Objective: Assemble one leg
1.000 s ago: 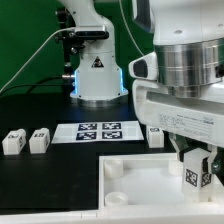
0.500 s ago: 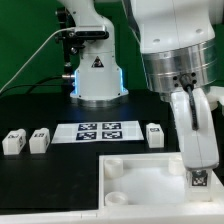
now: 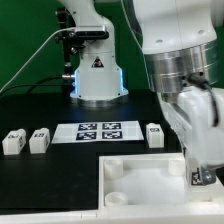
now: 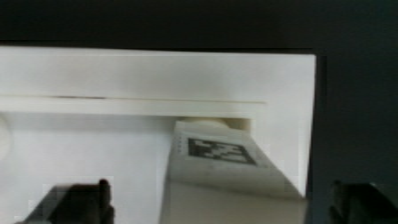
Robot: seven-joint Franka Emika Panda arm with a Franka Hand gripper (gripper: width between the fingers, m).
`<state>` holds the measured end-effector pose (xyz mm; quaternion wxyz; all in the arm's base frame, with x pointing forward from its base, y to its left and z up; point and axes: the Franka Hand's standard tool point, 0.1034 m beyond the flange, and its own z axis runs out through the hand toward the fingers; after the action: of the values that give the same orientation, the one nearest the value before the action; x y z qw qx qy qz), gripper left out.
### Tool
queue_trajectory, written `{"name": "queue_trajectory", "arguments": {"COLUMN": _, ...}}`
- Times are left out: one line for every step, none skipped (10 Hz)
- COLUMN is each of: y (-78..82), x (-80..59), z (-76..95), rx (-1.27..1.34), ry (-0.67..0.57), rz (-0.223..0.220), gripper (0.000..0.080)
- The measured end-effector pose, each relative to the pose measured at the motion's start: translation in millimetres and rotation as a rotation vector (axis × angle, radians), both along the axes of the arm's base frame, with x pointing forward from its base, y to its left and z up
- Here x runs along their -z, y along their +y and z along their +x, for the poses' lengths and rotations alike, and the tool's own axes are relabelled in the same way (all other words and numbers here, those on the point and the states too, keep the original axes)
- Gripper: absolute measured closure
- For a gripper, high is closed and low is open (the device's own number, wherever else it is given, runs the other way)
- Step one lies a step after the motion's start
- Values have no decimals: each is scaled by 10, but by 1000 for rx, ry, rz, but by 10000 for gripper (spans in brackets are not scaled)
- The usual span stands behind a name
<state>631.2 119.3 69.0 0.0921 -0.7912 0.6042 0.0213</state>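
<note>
One leg (image 3: 197,178), a small white block with a black-and-white tag, stands upright in the near corner of the large white panel (image 3: 140,178) at the exterior view's right. My gripper (image 3: 203,165) is down around it. In the wrist view the leg (image 4: 224,152) runs between my two dark fingers (image 4: 82,202). A strip of panel (image 4: 107,130) shows on each side of the leg, so the jaws stand apart from it. Three more legs lie on the black table: two at the left (image 3: 13,142) (image 3: 39,141) and one beside the marker board (image 3: 155,135).
The marker board (image 3: 100,131) lies flat behind the panel. The robot base (image 3: 98,75) stands at the back. The panel has a round socket (image 3: 113,168) at its corner on the exterior view's left. The arm's wrist hangs low over the corner on the right.
The wrist has turned about the upright leg and now hides more of it. The leg's tag still faces the exterior camera at nearly the same spot.
</note>
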Motion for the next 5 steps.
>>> {"name": "queue_trajectory", "arguments": {"y": 7, "x": -11, "z": 9, "rx": -153, "ry": -30, "rz": -12, "gripper": 157}}
{"name": "queue_trajectory", "arguments": {"y": 24, "x": -3, "z": 4, "rx": -297, "ry": -58, "rz": -23, "gripper": 152}}
{"name": "queue_trajectory", "arguments": {"y": 19, "x": -2, "z": 4, "rx": -354, "ry": -67, "rz": -29, "gripper": 152}}
{"name": "queue_trajectory", "arguments": {"y": 8, "x": -1, "z": 6, "rx": -481, "ry": -90, "rz": -40, "gripper": 151}}
{"name": "queue_trajectory", "arguments": {"y": 11, "x": -3, "z": -2, "rx": -638, "ry": -99, "rz": -64, "gripper": 151}}
